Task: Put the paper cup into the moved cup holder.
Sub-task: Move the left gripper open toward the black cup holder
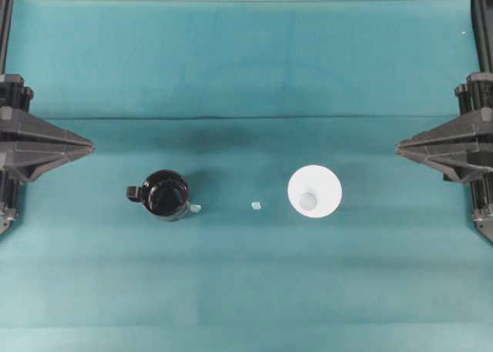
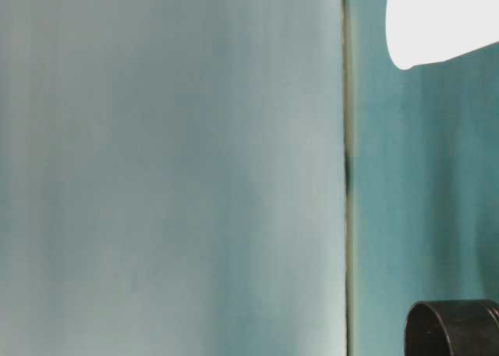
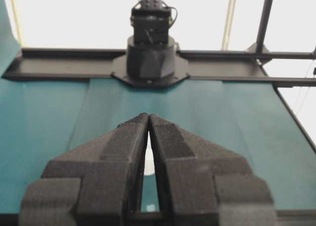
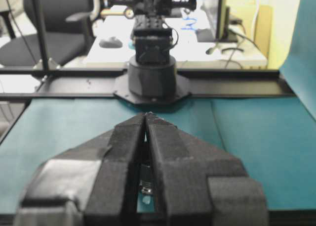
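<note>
The white paper cup (image 1: 314,191) stands upright on the teal cloth, right of centre; a part of it (image 2: 440,21) shows at the top right of the table-level view. The glossy black cup holder (image 1: 166,194) stands left of centre, its handle stub pointing left; its rim (image 2: 456,329) shows at the bottom right of that view. My left gripper (image 1: 91,146) rests at the left edge, shut and empty, tips touching (image 3: 148,115). At the right edge my right gripper (image 1: 398,145) is likewise shut on nothing, tips together (image 4: 146,114). Both grippers sit well apart from cup and holder.
A small pale scrap (image 1: 256,206) lies on the cloth between holder and cup. Another pale bit (image 1: 195,209) sits against the holder's lower right side. A cloth seam (image 1: 246,119) runs across the table behind the objects. Each wrist view faces the opposite arm's base (image 3: 150,53).
</note>
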Robot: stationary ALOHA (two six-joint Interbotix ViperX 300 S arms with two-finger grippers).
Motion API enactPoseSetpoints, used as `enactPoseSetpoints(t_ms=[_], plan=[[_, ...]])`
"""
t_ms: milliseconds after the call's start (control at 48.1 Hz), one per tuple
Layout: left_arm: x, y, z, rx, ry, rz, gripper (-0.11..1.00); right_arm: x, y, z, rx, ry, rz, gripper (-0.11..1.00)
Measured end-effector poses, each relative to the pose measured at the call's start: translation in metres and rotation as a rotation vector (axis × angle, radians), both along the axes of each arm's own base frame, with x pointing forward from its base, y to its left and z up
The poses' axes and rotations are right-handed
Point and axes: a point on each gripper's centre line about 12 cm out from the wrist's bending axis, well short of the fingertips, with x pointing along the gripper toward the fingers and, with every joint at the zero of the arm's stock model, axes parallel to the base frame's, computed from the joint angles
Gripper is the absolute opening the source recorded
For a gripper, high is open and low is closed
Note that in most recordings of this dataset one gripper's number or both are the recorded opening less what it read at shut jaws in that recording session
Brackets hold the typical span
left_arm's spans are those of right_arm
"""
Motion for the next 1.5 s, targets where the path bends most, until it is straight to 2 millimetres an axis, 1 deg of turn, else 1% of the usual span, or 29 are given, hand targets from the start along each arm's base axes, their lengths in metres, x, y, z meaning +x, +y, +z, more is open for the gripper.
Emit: enactPoseSetpoints(t_ms=[21,62,83,125,187,395,686,852,935,1268,1497], plan=[[0.000,0.000,0.000,0.000,-0.002,0.000,0.13,0.000,0.000,0.000,0.000,0.000,0.000,0.16],[0.001,0.000,-0.003,-0.014,0.026,-0.002,0.07,0.001,0.000,-0.001,0.002,0.006,0.000,0.16],[0.002,0.000,-0.006,-0.026,0.043,-0.004,0.04,0.001,0.000,-0.002,0.006,0.017,-0.002,0.11],[0.003,0.000,-0.010,-0.037,0.074,-0.003,0.00,0.002,0.000,-0.005,0.018,0.040,-0.002,0.05],[0.003,0.000,-0.016,-0.051,0.123,-0.002,0.00,0.003,-0.001,-0.010,0.032,0.078,-0.003,0.01],[0.000,0.000,-0.035,-0.055,0.299,0.003,0.00,0.003,0.000,-0.026,0.057,0.224,-0.003,0.01],[-0.008,0.000,-0.069,-0.041,0.589,0.013,0.00,0.003,0.000,-0.029,0.060,0.261,-0.003,0.01],[-0.011,0.000,-0.082,-0.037,0.695,0.014,0.00,0.002,0.000,-0.029,0.061,0.267,-0.005,0.01],[-0.012,0.000,-0.088,-0.038,0.724,0.015,0.00,0.002,0.000,-0.030,0.059,0.268,-0.005,0.01],[-0.012,0.001,-0.122,-0.046,0.862,0.026,0.00,0.002,0.000,-0.030,0.061,0.271,-0.005,0.01],[-0.009,0.005,-0.129,-0.058,0.843,0.046,0.00,0.002,0.000,-0.033,0.062,0.297,-0.005,0.01]])
